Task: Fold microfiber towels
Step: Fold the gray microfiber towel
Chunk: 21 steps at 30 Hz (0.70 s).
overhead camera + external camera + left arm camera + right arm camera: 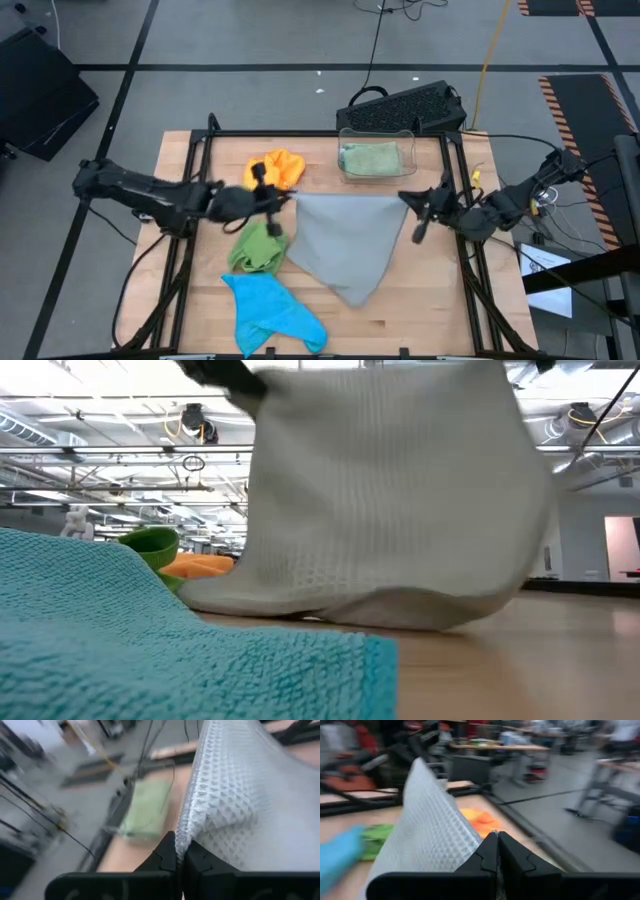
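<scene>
A grey waffle-weave microfiber towel is held up over the middle of the table between my two grippers. My left gripper is shut on its left upper corner and my right gripper on its right upper corner. In the low view the grey towel hangs as a wide sheet. An orange towel, a bright green towel and a blue towel lie loose on the table's left half. A pale green towel lies in the clear bin. My left gripper pinches the grey towel's upper left corner between its two fingers, coming nearly level from the table's left. The cloth spreads away from the fingers toward the other arm. The towel's lower end rests on the table. My right gripper pinches the opposite upper corner between its two shut fingers, coming nearly level from the table's right. The top edge runs straight between the two grippers. The cloth hangs below it, and its bottom edge lies on the tabletop.
The clear bin stands at the far middle of the table, with a black case behind it. A black frame rail runs around the wooden top. Bare wood shows at the near right.
</scene>
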### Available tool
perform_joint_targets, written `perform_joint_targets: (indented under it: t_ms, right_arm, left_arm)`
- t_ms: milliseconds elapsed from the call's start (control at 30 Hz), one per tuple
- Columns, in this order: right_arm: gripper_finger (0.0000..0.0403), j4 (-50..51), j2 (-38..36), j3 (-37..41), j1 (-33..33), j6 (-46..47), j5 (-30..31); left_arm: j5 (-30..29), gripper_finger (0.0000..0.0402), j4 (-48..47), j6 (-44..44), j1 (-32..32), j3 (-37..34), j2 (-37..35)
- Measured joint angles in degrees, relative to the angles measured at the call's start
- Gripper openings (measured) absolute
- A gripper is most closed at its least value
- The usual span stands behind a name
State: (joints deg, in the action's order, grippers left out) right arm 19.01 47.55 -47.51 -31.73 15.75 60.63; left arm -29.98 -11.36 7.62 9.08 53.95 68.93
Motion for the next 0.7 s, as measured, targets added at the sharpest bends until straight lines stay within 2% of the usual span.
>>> perform_joint_targets:
  t_ms: [100,167,267,467,700]
  right_arm:
    - [0.0000,-1.2,1.0,2.1,1.4,0.1,1.8]
    - [0.0000,-1.3,1.6,3.4,1.8,1.2,2.4]
    - [0.0000,-1.4,2.0,5.7,2.1,3.4,1.7]
    - [0.0001,-3.3,2.0,11.3,2.1,9.2,-3.8]
    - [0.0002,-13.3,2.0,18.7,2.1,8.3,-4.4]
  left_arm:
    - [10.8,0.0008,0.0,-0.7,-4.0,-0.1,3.6]
    - [14.4,0.0012,2.2,-0.6,-4.8,0.0,5.7]
    - [12.3,0.0006,0.6,-0.3,-5.2,0.0,8.6]
    - [10.7,0.0014,-0.4,2.9,-6.5,0.0,14.8]
    - [5.1,0.0005,0.9,7.0,-6.8,-0.1,19.6]
